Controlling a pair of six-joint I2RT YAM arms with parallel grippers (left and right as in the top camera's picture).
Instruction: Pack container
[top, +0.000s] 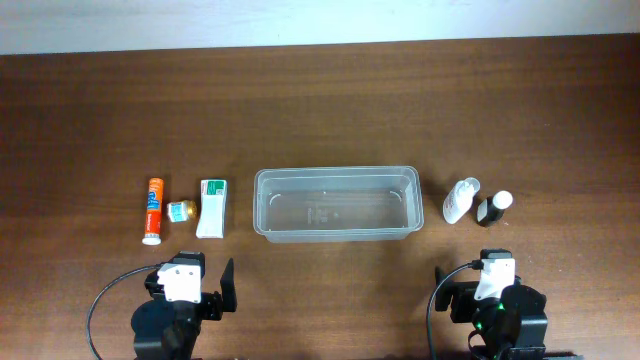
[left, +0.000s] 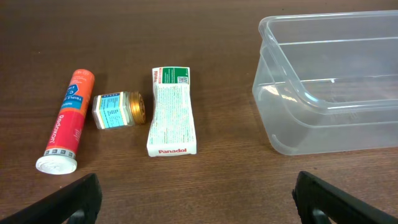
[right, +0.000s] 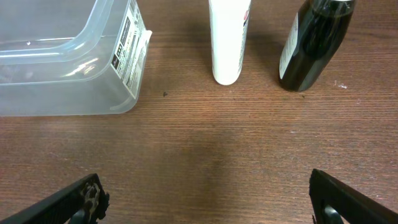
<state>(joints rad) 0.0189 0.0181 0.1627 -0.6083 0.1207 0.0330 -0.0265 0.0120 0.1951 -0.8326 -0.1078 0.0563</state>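
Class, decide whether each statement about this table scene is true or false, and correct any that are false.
1. The container is empty. True.
2. The orange tube lies right of the container. False: it lies to its left.
3. The Panadol box lies flat beside the small jar. True.
4. The dark bottle is inside the container. False: it is on the table, right of the container.
5. The left gripper and right gripper each hold something. False: both are open and empty.

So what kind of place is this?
Probably a robot lab or test bench: a wooden table, the left gripper and right gripper at its near edge, and a clear tub set between a Panadol box and a white bottle.
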